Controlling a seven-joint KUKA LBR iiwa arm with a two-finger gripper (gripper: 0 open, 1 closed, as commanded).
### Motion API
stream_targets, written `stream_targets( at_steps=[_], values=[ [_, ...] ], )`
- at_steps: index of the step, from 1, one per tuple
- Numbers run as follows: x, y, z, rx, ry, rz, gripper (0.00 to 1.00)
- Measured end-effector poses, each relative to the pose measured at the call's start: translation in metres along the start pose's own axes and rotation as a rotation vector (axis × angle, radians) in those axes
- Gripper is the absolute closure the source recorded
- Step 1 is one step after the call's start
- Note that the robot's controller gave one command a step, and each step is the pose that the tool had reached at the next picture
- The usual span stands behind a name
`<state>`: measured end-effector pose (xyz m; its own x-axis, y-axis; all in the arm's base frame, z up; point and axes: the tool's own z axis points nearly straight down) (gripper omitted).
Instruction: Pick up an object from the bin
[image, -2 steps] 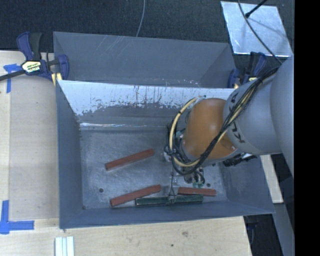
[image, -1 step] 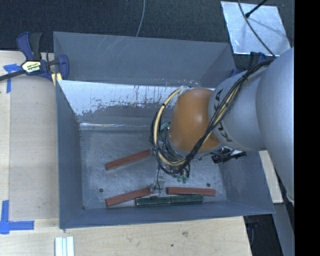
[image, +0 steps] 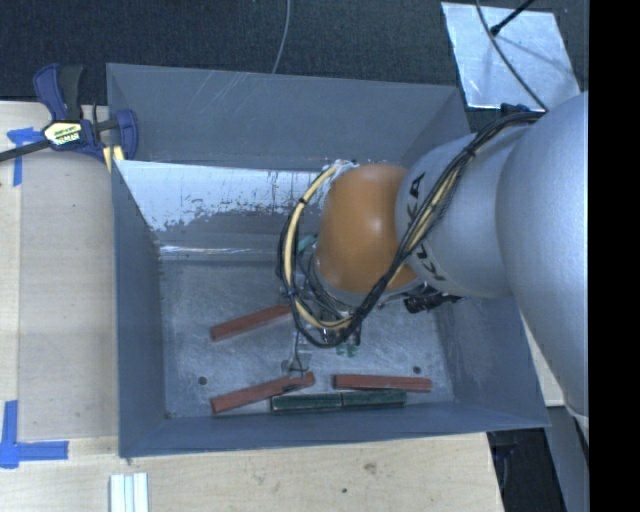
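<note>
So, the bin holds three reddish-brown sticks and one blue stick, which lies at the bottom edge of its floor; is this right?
Not quite: the camera view shows a dark green stick there, not a blue one. The three reddish-brown sticks are right: one upper left, one lower left, one right.

Light fell from above, moderate and fairly even. The far wall (image: 230, 195) of the grey bin (image: 135, 330) took the strongest of it, with a pale, streaked band of glare along its lower part, while the near wall (image: 300, 428) lay duller. The bin floor (image: 210, 290) had a soft, mottled sheen. The orange cover (image: 360, 235) carried a broad, gentle highlight, and the silver arm (image: 520, 210) was bright across its top. Beyond the bin's far rim the ground was dark.
</note>
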<state>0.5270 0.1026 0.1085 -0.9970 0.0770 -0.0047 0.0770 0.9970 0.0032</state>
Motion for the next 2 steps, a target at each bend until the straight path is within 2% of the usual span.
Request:
stream_targets(
  at_steps=[1,2],
  values=[
    [-0.060,0.033,0.013,0.001,-0.003,-0.070,0.00],
    [-0.028,0.050,0.029,0.003,0.002,-0.119,1.00]
  ],
)
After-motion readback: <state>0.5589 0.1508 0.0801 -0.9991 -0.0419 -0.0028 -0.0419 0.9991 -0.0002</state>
